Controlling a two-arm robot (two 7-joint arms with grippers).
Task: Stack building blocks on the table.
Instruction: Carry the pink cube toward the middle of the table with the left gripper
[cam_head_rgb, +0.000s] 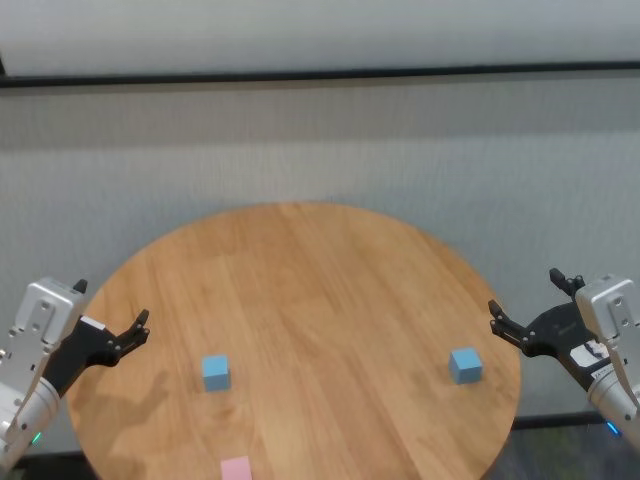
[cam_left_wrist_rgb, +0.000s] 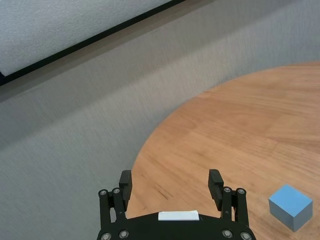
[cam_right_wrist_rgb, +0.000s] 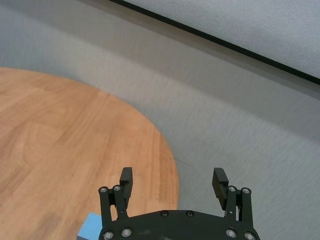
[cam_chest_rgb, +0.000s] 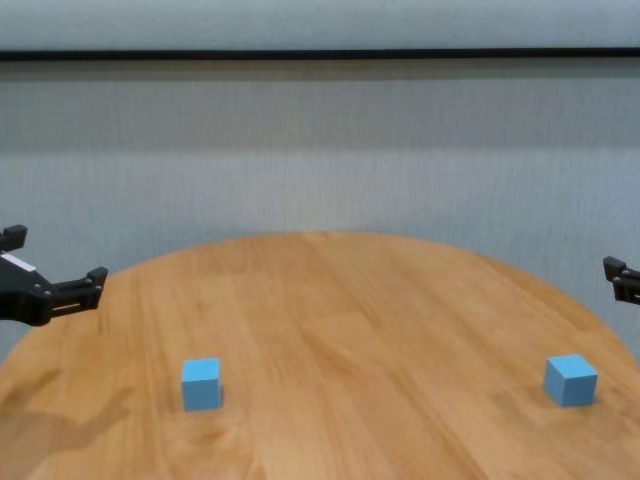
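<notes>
Nothing was stacked yet: the three blocks lay well apart on the table (cam_head_rgb: 300, 290). One blue block (cam_head_rgb: 215, 372) stood on the left part of the table, the other blue block (cam_head_rgb: 465, 365) near the right edge, and the pink block (cam_head_rgb: 236, 468) at the near edge, only partly in the head view.

The left hand (cam_head_rgb: 112, 334) hovered over the left rim of the table with its fingers spread wide and nothing between them. The right hand (cam_head_rgb: 535, 305) hung just beyond the right rim, also wide apart and empty.

Several things could go wrong from here, in my judgement. Each block was smaller than a hand, so a closing that was a little off centre could push the block aside or turn it instead of catching it. The right blue block sat close to the edge, so a push from the inner side could send it off the table. The pink block was near the front rim and half hidden from the head camera, which made aiming harder. When one block is set on another, a small shift or tilt at the release could let the top one slide off and knock the lower one away.
</notes>
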